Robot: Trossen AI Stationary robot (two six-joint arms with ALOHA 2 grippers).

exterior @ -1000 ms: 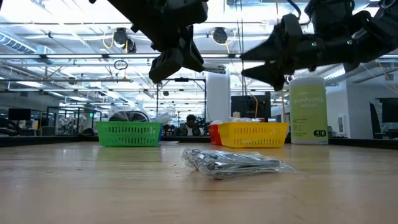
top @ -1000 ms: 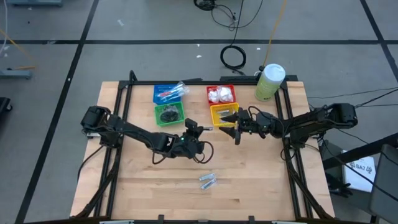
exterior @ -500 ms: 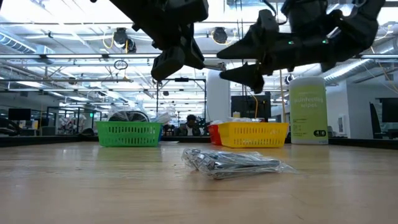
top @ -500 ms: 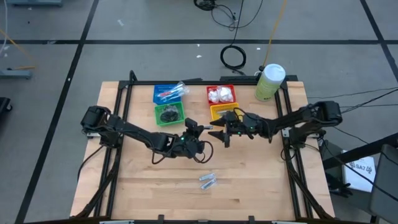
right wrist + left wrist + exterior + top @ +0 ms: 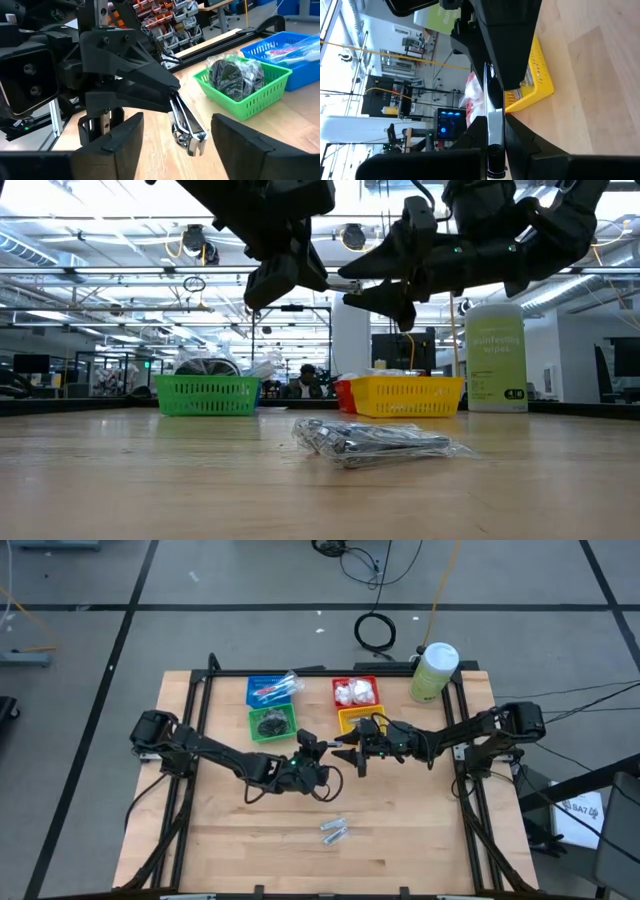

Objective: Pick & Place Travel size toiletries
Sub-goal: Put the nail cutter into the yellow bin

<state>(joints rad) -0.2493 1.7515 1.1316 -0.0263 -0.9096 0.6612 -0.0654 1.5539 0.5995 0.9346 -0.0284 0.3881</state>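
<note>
We've got the left gripper [image 5: 322, 747] mid-frame in the high view, jaws clamped on 1 silver nail clipper held up off the table. The right gripper [image 5: 356, 752] sits just beside it, jaws apart. The clipper looks light, stiff and slick, so we'd grab mid-body. The yellow basket [image 5: 350, 719] is near, with plenty of bare table [image 5: 400, 830] lower down, besides 1 wrapped bundle [image 5: 334, 831].

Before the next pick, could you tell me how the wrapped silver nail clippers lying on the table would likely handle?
The wrapped silver nail clippers lie in loose, crinkled clear film, so a pinch may catch only wrap and slip. They look small and probably light. Being flat, they might slide if pushed, though the bag should damp that.
</note>
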